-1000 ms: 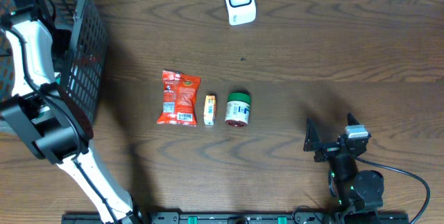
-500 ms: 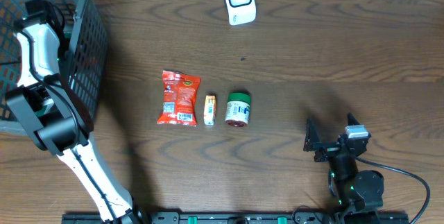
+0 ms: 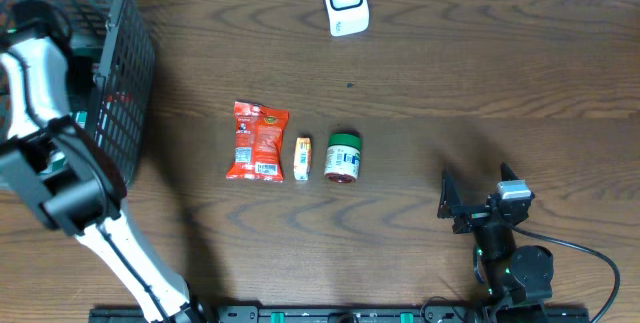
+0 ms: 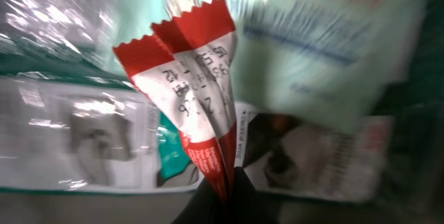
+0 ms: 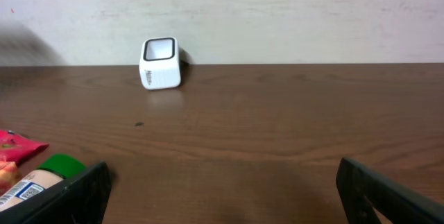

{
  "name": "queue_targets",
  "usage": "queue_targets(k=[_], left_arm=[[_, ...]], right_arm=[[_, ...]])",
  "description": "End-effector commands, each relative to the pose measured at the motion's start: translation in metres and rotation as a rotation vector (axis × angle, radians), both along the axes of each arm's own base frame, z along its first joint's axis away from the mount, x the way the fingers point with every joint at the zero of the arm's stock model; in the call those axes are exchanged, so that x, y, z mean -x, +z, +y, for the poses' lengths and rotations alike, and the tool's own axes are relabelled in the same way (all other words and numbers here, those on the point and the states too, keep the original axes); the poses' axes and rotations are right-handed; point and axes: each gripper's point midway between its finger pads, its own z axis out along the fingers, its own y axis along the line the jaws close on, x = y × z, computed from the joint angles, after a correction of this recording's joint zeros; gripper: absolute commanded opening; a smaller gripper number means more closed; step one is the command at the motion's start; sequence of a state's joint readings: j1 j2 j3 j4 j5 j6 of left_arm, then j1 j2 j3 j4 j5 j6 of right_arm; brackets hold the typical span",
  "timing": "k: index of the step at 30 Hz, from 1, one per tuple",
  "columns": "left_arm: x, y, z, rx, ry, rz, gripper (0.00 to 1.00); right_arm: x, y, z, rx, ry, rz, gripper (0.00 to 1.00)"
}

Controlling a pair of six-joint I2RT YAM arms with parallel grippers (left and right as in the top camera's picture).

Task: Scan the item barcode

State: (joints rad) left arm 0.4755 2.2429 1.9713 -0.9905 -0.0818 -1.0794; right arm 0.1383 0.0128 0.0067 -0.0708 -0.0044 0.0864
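Wire basket (image 3: 135, 58), left arm (image 3: 32, 71) inside (pinching packet (image 4: 198, 92))

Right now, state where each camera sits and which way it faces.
Overhead: fixed above the table, looking straight down; shows the left arm reaching into the basket and the right arm.
Left wrist: inside the basket, looking at a red-and-white wrapper pinched in the left end effector.
Right wrist: low over the table, facing the scanner and wall; the open right end effector frames the view.
Shared: overhead and right wrist both show the scanner and green-lidded jar.
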Motion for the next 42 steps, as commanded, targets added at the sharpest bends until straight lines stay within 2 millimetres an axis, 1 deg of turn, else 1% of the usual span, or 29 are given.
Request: queue_targets(k=[1, 4, 6, 8, 10, 11, 12, 13, 15, 17, 19, 20, 22, 24, 30, 33, 38, 42], left_arm=[[0.010, 0.089, 0.018, -0.114, -0.011, -0.142, 0.07], [0.021, 0.134, 0.021, -0.164, 0.005, -0.223, 0.07], [0.028, 0.163, 0.020, -0.200, 0.001, -0.275, 0.07], [0.036, 0.194, 0.015, -0.244, -0.028, -0.324, 0.07], [0.043, 0.224, 0.004, -0.284, -0.095, -0.369, 0.07], [0.044, 0.237, -0.005, -0.297, -0.155, -0.393, 0.07], [0.046, 0.252, -0.019, -0.303, -0.236, -0.424, 0.07], [0.048, 0.262, -0.033, -0.298, -0.309, -0.446, 0.07], [0.053, 0.279, -0.063, -0.287, -0.452, -0.484, 0.07], [0.060, 0.289, -0.096, -0.263, -0.585, -0.502, 0.07], [0.064, 0.292, -0.127, -0.232, -0.708, -0.515, 0.07], [0.064, 0.292, -0.139, -0.219, -0.754, -0.517, 0.07], [0.064, 0.290, -0.169, -0.183, -0.857, -0.517, 0.07], [0.063, 0.285, -0.198, -0.151, -0.951, -0.501, 0.07], [0.055, 0.267, -0.275, -0.072, -1.177, -0.468, 0.07], [0.053, 0.255, -0.315, -0.030, -1.283, -0.445, 0.07], [0.053, 0.232, -0.371, 0.037, -1.420, -0.395, 0.07], [0.056, 0.210, -0.420, 0.110, -1.535, -0.361, 0.07]], right_arm=[[0.000, -0.001, -0.002, 0.013, -0.006, 0.002, 0.99], [0.000, -0.001, -0.002, 0.013, -0.006, 0.002, 0.99], [0.000, -0.001, -0.002, 0.013, -0.006, 0.002, 0.99], [0.000, -0.001, -0.002, 0.013, -0.006, 0.002, 0.99], [0.000, -0.001, -0.002, 0.013, -0.006, 0.002, 0.99], [0.000, -0.001, -0.002, 0.013, -0.006, 0.002, 0.99], [0.000, -0.001, -0.002, 0.013, -0.006, 0.002, 0.99], [0.000, -0.001, -0.002, 0.013, -0.006, 0.002, 0.99], [0.000, -0.001, -0.002, 0.013, -0.006, 0.002, 0.99], [0.000, -0.001, -0.002, 0.013, -0.006, 0.002, 0.99], [0.000, -0.001, -0.002, 0.013, -0.006, 0.002, 0.99], [0.000, -0.001, -0.002, 0.013, -0.006, 0.002, 0.99], [0.000, -0.001, -0.002, 0.013, -0.006, 0.002, 0.99], [0.000, -0.001, -0.002, 0.013, -0.006, 0.002, 0.99], [-0.001, -0.001, -0.007, 0.015, -0.035, 0.000, 0.99], [-0.001, 0.000, -0.007, 0.015, -0.035, -0.003, 0.99], [-0.001, 0.001, -0.009, 0.017, -0.047, -0.009, 0.99], [0.001, 0.008, 0.004, 0.011, 0.027, -0.028, 0.99]])
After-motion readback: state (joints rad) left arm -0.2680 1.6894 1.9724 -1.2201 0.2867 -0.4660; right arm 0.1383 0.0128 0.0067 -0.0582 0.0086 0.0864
